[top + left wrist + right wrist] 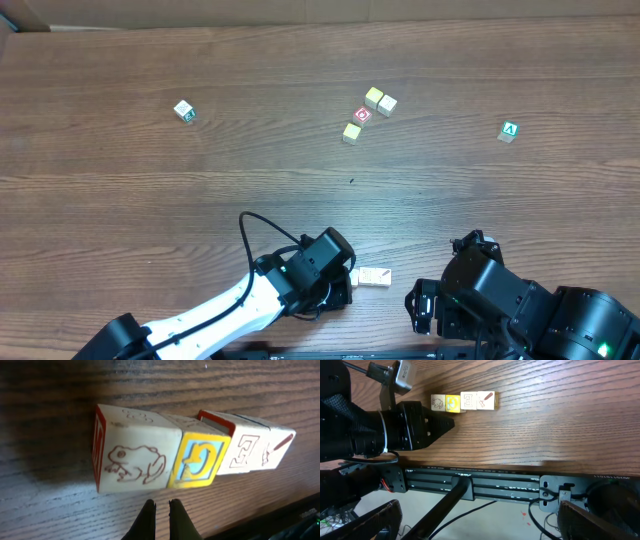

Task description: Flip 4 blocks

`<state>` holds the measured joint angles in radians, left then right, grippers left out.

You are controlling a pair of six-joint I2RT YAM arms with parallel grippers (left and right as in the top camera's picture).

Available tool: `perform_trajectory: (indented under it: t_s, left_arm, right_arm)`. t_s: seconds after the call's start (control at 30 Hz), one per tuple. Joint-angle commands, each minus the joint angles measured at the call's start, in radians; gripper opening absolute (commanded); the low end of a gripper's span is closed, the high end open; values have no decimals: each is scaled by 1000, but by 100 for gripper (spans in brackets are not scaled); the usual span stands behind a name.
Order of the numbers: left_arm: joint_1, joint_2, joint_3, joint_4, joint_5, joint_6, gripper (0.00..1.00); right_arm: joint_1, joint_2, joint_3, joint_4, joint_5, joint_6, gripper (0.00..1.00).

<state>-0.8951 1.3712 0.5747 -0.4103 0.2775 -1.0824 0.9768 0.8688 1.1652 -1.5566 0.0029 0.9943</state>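
Four small cream-faced wooden cubes (200, 455), one showing a yellow face, lie touching in a row near the front edge of the brown wood-grain bench (300, 190). The left claw (161, 505) is pinched shut and empty, its tips just beside the row. The right claw (422, 305) stands wide and holds nothing.

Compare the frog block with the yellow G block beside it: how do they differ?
The frog block shows a cream face with a red outline drawing; the G block shows a yellow-bordered face with a letter on blue. The frog block ends the row; the G block sits between it and the E block. Both are small cubes, touching side by side.
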Motion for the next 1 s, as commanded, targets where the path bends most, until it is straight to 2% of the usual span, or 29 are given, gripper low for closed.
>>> perform_trajectory:
  t_s: [0.0, 0.23, 0.97]
  left_arm:
    - [-4, 48, -3, 14, 0, -18, 4]
    - [-4, 127, -3, 73, 14, -18, 4]
    - [-4, 127, -3, 90, -3, -21, 4]
  right_arm:
    - [4, -3, 13, 3, -5, -2, 100]
    - [4, -3, 13, 2, -6, -2, 100]
    - [4, -3, 13, 2, -6, -2, 100]
